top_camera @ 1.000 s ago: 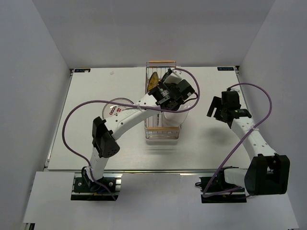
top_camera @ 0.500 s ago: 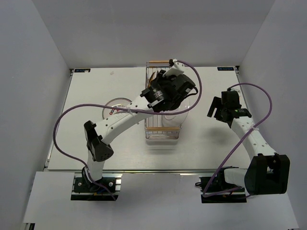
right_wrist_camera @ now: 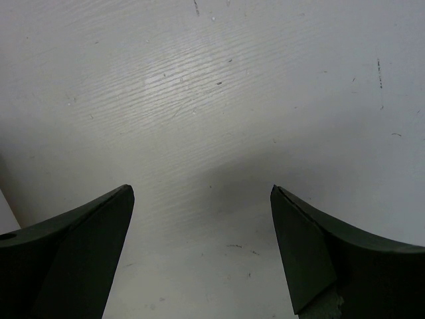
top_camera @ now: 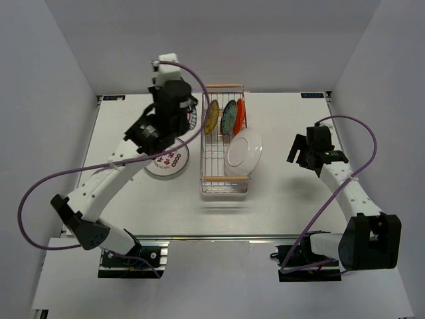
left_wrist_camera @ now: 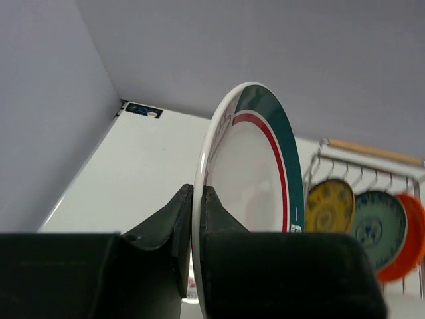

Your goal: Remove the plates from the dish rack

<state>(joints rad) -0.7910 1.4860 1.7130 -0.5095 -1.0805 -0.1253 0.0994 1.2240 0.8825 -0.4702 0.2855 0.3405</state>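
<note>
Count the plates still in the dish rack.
4: yellow plate, teal plate and orange-red plate standing at the far end; white plate leaning over the right wall of the dish rack. None seems hidden.

Glossy plate (left_wrist_camera: pixel 255 179), metal wire dish rack (top_camera: pixel 216 166)

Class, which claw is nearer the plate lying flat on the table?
Left. The left claw, gripping a green-rimmed plate, is close by the flat plate, left of the rack; the right claw is open on the rack's other side.
</note>
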